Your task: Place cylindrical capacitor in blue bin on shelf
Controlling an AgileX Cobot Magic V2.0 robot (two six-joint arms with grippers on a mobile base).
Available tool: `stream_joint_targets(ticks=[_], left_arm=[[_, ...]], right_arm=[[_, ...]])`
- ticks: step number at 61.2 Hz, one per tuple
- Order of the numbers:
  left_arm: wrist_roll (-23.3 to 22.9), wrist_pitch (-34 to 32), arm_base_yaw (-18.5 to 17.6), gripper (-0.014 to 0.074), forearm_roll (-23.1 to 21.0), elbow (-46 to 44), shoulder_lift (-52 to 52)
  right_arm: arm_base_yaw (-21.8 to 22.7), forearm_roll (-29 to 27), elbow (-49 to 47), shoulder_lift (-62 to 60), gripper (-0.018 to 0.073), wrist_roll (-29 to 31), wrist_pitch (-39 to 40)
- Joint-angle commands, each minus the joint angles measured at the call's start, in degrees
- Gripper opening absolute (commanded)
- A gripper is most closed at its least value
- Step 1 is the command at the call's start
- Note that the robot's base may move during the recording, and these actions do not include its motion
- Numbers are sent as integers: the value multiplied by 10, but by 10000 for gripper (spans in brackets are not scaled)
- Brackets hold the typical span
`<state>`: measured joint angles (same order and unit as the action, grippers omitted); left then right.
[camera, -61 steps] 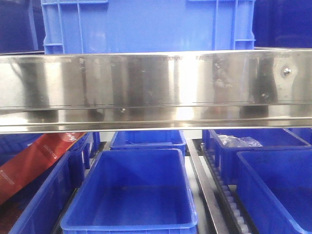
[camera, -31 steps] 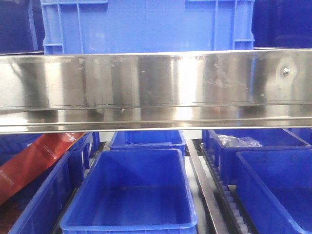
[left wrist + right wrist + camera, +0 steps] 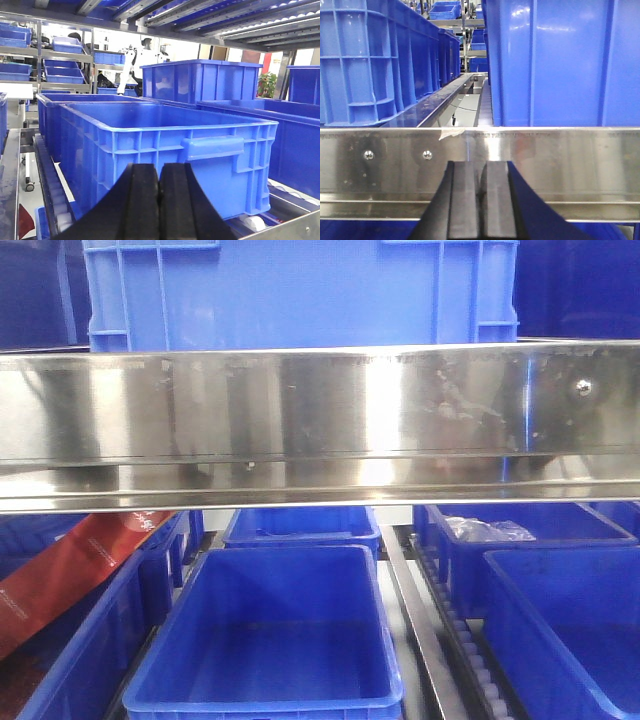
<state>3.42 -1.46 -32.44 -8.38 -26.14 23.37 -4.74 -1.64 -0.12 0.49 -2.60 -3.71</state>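
Facing shelf (image 3: 320, 420) rail | blue bins (image 3: 275, 640) below | red plastic sheet left

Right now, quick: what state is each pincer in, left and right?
Left pincer: closed, fingers pressed together, nothing visible between them.
Right pincer: closed, fingers together, no capacitor visible in its grip.

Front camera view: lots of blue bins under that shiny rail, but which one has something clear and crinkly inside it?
The blue bin at the right rear, just under the shiny steel rail. It holds a crumpled clear plastic bag; the big centre bin in front looks empty.
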Motion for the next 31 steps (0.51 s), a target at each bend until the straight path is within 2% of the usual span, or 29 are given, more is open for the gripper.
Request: stream_joint_targets(ticks=[1, 31], left_arm=[[0, -5, 2, -111, -3, -1, -2], [0, -5, 2, -111, -3, -1, -2]], right_arm=[[4, 1, 1, -5, -165, 2, 13], [4, 1, 1, -5, -165, 2, 13]])
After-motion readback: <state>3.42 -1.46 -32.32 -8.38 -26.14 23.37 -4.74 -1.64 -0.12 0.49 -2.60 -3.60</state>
